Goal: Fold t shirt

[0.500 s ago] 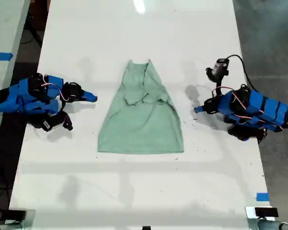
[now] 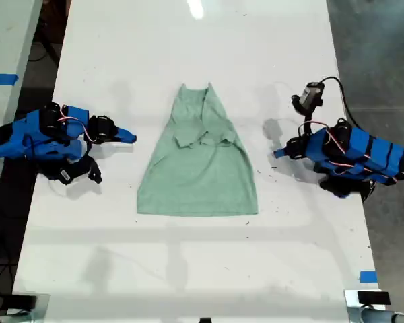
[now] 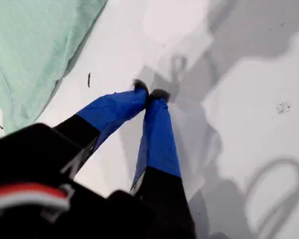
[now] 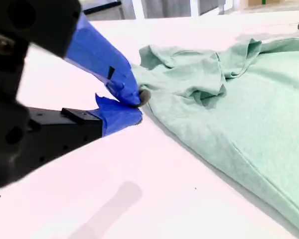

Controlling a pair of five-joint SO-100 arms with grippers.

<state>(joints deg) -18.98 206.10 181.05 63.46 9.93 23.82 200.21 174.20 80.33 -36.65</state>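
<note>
The pale mint-green cloth t shirt (image 2: 198, 165) lies flat mid-way along the white tabletop (image 2: 188, 269), its sleeves tucked inward. Just beside the shirt, on the exterior view's left, my second hand (image 2: 129, 138) is clenched on nothing. On the shirt's other side, my first hand (image 2: 277, 154) is likewise clenched empty.

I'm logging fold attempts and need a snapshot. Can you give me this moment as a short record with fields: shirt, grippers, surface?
shirt: pale green t shirt lying flat mid-table, sleeves folded in, narrow end toward the far edge
first gripper: my first gripper shut, empty, off the shirt
second gripper: my second gripper shut, empty, beside the shirt's edge
surface: white table
fold progress: body not yet folded
</note>
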